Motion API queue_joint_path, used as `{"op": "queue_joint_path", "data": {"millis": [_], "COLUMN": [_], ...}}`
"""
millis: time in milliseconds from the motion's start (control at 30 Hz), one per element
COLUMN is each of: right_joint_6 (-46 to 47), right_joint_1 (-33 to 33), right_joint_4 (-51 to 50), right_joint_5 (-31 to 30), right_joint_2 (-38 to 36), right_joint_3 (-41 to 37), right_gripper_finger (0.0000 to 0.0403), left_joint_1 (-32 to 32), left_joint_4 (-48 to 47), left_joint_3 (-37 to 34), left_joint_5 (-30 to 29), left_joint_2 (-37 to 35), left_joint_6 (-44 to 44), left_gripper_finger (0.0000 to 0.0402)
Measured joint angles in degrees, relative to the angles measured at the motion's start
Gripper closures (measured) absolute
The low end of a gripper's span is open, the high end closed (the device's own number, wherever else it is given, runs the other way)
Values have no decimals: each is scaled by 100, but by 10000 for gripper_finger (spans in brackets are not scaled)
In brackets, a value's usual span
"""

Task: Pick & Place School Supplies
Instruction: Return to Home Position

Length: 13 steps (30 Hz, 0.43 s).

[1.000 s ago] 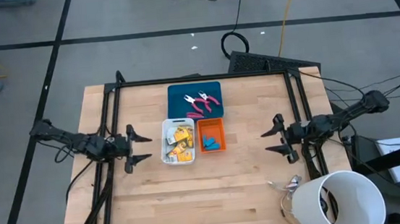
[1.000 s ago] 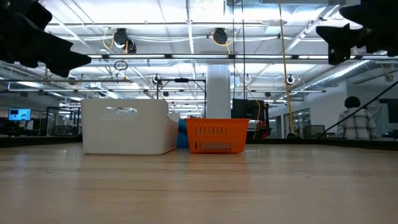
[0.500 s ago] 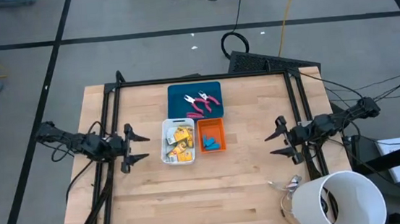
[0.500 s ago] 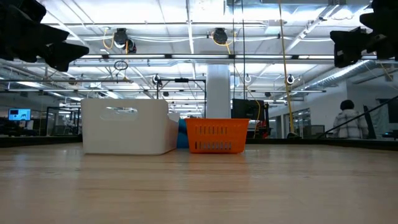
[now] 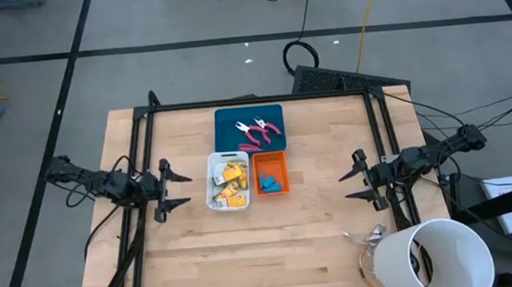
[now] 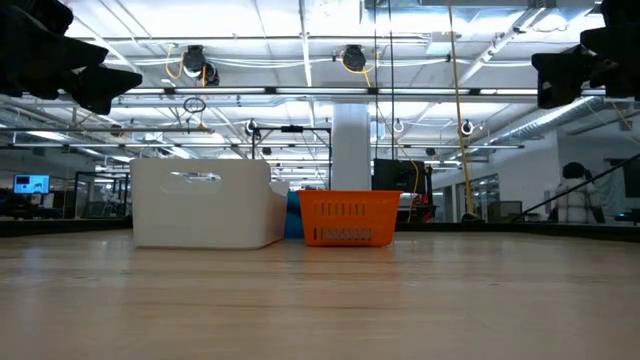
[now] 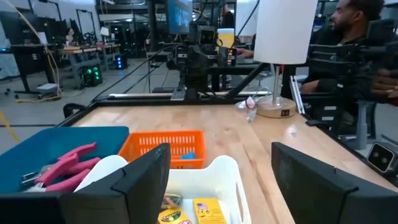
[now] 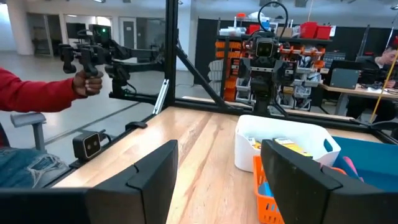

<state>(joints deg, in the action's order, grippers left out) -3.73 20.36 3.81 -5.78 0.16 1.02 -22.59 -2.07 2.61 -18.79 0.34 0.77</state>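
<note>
Left claw (image 5: 187,189): fingers spread, empty, pointing inward.
Right claw (image 5: 343,187): fingers spread, empty, pointing inward toward the left one.

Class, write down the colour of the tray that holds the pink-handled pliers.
Teal. The tray shows best in the high view.

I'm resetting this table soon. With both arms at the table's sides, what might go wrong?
The big white lamp stands close to the right gripper; a wide swing might knock it. A person's hand is raised beside the table, so sudden arm motion could strike it.
</note>
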Motion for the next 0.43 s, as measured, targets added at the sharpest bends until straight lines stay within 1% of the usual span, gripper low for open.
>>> {"op": "queue_joint_path", "data": {"millis": [433], "right_joint_6": [0], "right_joint_1": [0], "right_joint_4": [-6], "right_joint_5": [-3], "right_joint_2": [2], "right_joint_3": [-2], "right_gripper_finger": [181], "left_joint_1": [0], "left_joint_4": [-20], "left_joint_3": [4], "left_joint_5": [-19], "left_joint_2": [2], "left_joint_6": [153], "left_gripper_finger": [119]}}
